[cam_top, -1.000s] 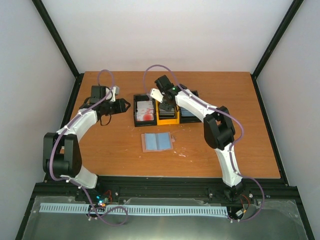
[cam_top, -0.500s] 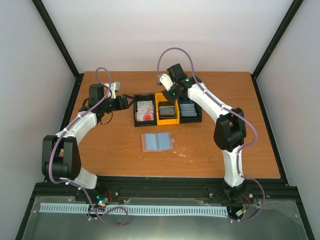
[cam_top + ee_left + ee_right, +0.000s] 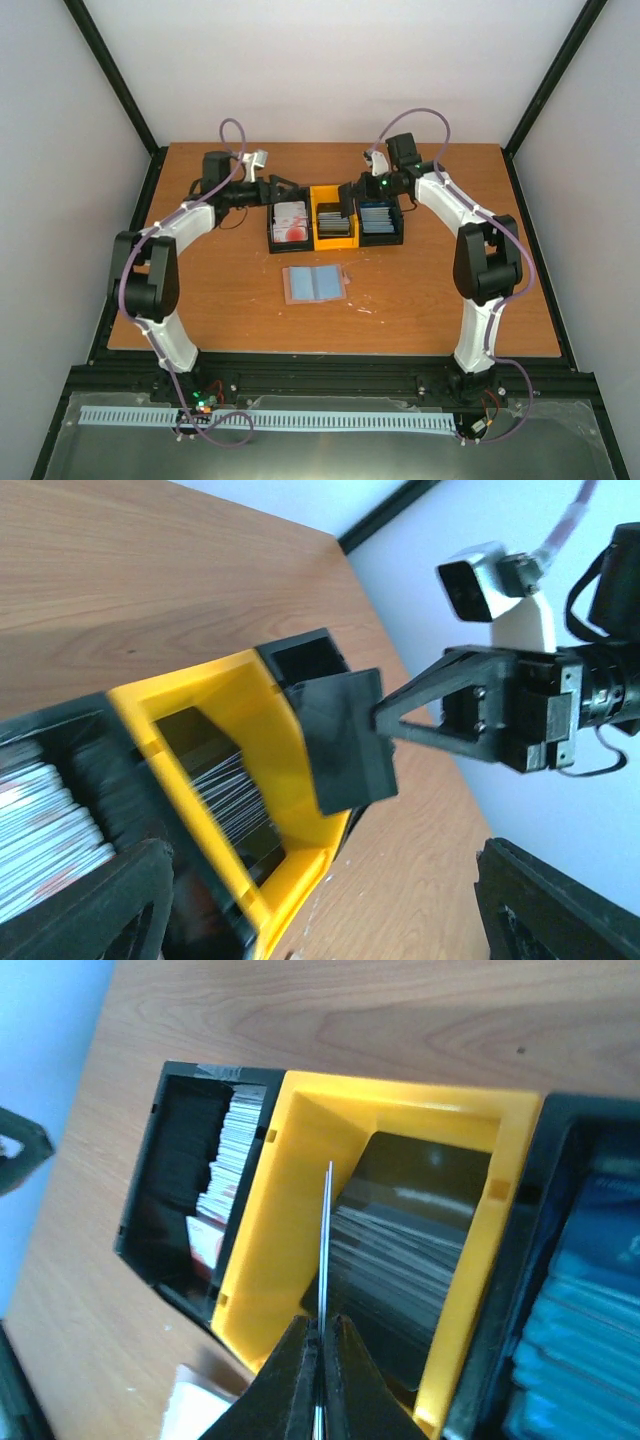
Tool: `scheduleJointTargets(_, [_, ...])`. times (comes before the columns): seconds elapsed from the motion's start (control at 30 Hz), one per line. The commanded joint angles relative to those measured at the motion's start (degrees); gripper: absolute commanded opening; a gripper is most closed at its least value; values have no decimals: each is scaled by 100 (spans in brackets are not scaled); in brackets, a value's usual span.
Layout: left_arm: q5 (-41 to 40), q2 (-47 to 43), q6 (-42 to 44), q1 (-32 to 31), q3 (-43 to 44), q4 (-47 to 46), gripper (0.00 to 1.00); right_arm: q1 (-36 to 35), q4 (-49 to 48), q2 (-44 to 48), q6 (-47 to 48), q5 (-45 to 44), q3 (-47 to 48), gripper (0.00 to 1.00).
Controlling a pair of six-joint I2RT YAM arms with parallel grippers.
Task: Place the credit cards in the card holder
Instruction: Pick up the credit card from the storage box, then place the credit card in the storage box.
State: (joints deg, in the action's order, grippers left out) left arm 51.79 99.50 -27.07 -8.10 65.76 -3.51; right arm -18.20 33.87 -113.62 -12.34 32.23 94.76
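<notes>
Three trays stand in a row at the back. The left black one holds white and red credit cards (image 3: 291, 222), the yellow tray (image 3: 333, 196) holds dark ones (image 3: 400, 1260), and the right black one holds blue ones (image 3: 378, 218). My right gripper (image 3: 352, 192) (image 3: 322, 1345) hovers over the yellow tray, shut on one dark card (image 3: 325, 1240) (image 3: 340, 742) held upright. My left gripper (image 3: 285, 188) (image 3: 330, 920) stands open and empty just behind the left tray, facing the right gripper. The blue card holder (image 3: 315, 284) lies open and flat on the table in front of the trays.
The wooden table (image 3: 200, 290) ends at black frame rails, with white walls on both sides and behind. Purple cables loop above both wrists. A corner of the card holder (image 3: 195, 1410) shows below the trays in the right wrist view.
The right gripper has risen and drawn back to the right from the yellow tray with a dark card in it. The left gripper has swung right, towards the trays, and opened wider.
</notes>
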Motion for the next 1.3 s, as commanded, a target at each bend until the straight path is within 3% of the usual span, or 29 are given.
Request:
scheduleJointTargets(0.0, [292,656,-146,-434,852,-18,85,71,-1027,299,-1536,911,-530,3])
scheduleJointTargets(0.23, [187,1627,35,-781,2060,1002,88,134,-2009,602,-2375,1384,-1153,3])
scheduleJointTargets(0.43, [259,1796,-158,-816,2198,1201,88,228,-2428,677,-2512,1570,-1478,3])
scheduleJointTargets(0.67, [1041,2081,-801,-840,2465,1059,65,309,-3185,574,-2890,1868,-1575,3])
scheduleJointTargets(0.87, [1253,2203,-994,-851,2555,1033,59,351,-3756,571,-3163,2207,-1588,4])
scheduleJointTargets(1.0, [1563,2196,-1151,-860,2607,658,53,352,-3697,520,-3093,2343,-1538,5])
scheduleJointTargets(1.27, [2125,2186,-1688,-860,2620,-42,28,351,-3672,420,-3086,2432,-1434,5])
